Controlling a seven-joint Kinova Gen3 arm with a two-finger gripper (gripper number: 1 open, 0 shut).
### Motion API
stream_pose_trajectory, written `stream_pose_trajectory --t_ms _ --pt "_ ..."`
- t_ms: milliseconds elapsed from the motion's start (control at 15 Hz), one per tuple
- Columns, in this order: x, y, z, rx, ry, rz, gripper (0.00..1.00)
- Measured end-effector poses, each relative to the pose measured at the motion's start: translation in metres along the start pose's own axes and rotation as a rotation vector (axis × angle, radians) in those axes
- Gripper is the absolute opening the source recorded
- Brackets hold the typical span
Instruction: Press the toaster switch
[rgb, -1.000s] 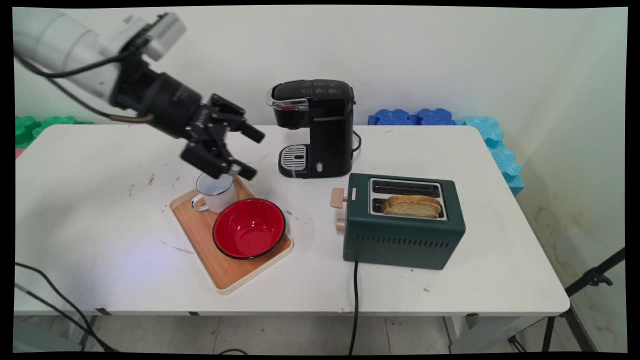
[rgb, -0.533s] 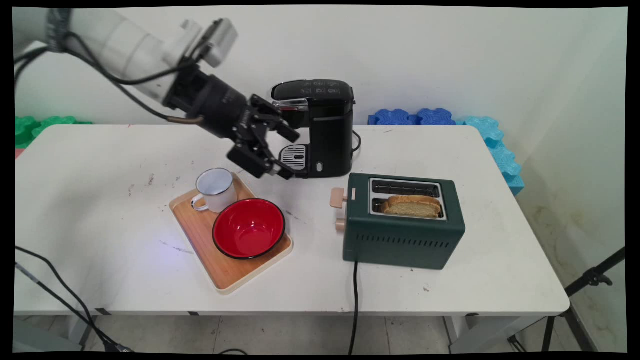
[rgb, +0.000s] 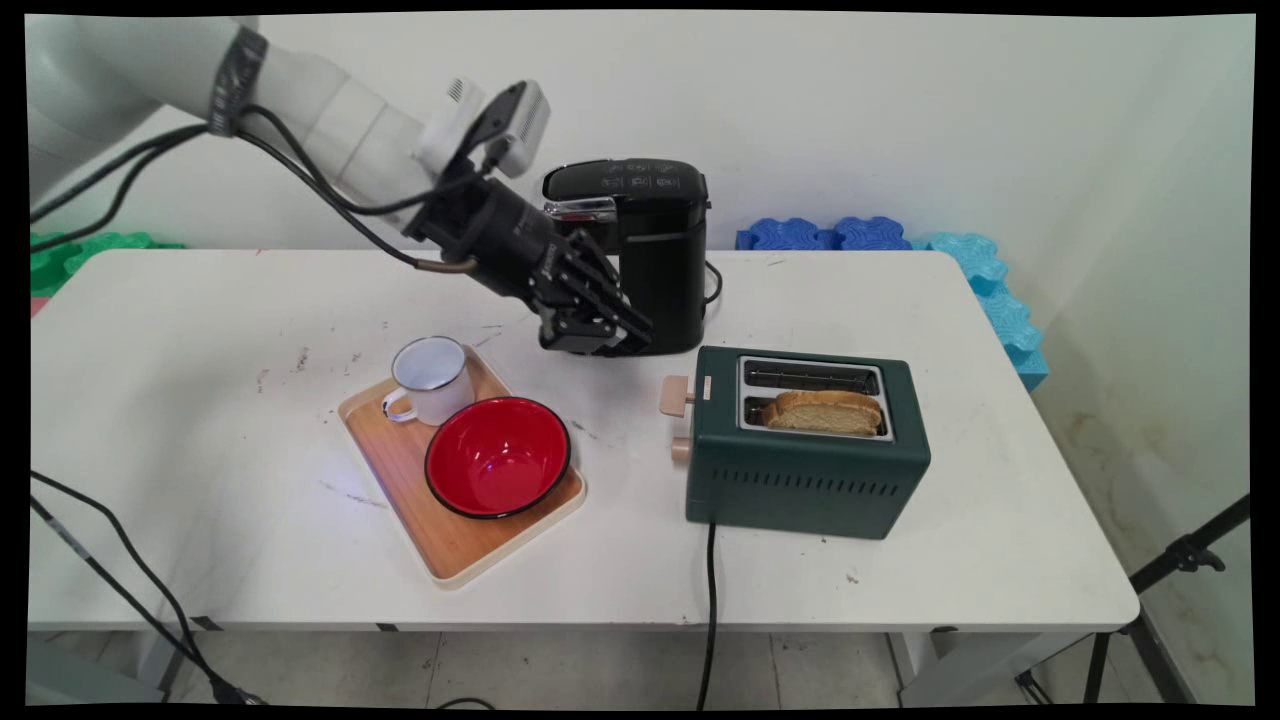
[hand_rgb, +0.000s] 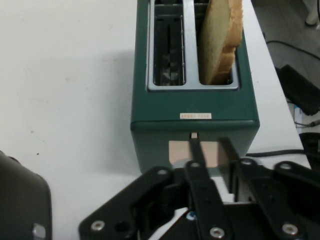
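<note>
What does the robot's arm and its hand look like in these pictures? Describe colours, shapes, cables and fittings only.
The arm is white and tubular, with a grey band and black cables hanging along it. A pale boxy camera sits at the wrist. The hand is black, with jointed linkage bars and silver pivot screws.

wall: white | table: white | foam mats: blue, green

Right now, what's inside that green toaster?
One slice of toast stands in the toaster's nearer slot; the farther slot looks empty. The slots' depths are hidden.
</note>
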Motion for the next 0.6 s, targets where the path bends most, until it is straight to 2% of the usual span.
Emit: stream_pose_trajectory --t_ms 600 --pt "-0.01 -0.003 0.033 -0.02 -0.033 0.017 0.0"
